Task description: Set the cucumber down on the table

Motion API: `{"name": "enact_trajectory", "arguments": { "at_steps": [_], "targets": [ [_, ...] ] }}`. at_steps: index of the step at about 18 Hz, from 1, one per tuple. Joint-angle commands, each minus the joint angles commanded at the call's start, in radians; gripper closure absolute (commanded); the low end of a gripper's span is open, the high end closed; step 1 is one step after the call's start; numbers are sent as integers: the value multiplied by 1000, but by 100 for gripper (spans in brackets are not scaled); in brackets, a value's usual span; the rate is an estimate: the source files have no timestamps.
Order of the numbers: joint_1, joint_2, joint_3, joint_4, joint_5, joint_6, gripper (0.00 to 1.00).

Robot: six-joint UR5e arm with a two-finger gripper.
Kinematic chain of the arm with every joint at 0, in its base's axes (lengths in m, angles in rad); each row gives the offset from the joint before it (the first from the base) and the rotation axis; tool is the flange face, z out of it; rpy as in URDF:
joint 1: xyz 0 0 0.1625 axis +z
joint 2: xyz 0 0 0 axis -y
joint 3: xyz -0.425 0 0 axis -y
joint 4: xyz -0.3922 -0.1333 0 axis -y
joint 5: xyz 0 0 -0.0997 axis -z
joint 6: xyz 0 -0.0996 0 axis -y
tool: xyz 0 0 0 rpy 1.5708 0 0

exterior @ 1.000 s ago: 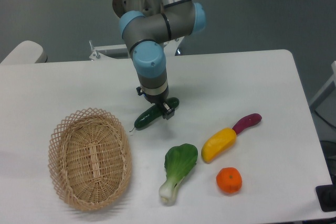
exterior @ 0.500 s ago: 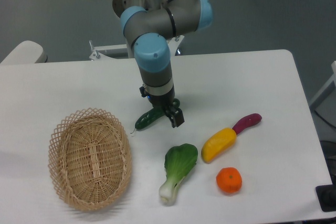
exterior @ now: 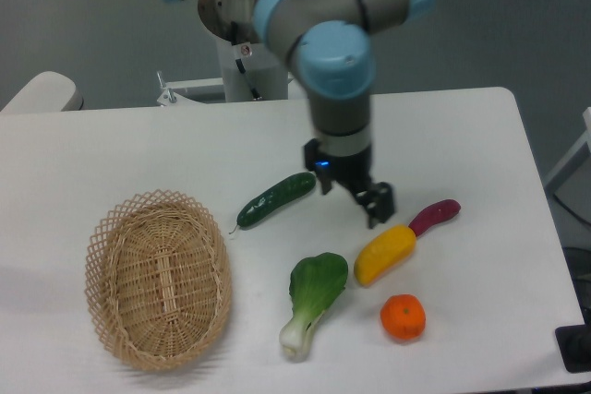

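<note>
Camera view: cucumber (exterior: 275, 199) lies free on the tabletop (exterior: 138, 149), beside the wicker basket (exterior: 158, 280). Hand (exterior: 352, 199), jaws spread and empty, has shifted right, away from it, now above the yellow vegetable (exterior: 385, 255).

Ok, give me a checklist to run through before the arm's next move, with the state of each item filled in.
1. Small dark green glossy cucumber lies flat on the white tabletop: ok.
2. Cucumber is outside the oval woven wicker basket: ok.
3. End effector is off the cucumber, apart to its right: ok.
4. End effector carries nothing between its fingers: ok.
5. Room below the end effector: not ok, one finger sits high over the yellow vegetable, with the purple eggplant close by.
6. Whether that finger touches the yellow vegetable: it does not.
</note>
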Motion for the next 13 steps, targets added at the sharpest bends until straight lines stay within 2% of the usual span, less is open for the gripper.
{"name": "enact_trajectory", "arguments": {
  "at_steps": [1,5,13],
  "targets": [
    [37,-14,31,-9,-20,57,0],
    [97,-23,57,-15,-41,207,0],
    [171,-23,49,-25,-88,391,0]
  ]
}}
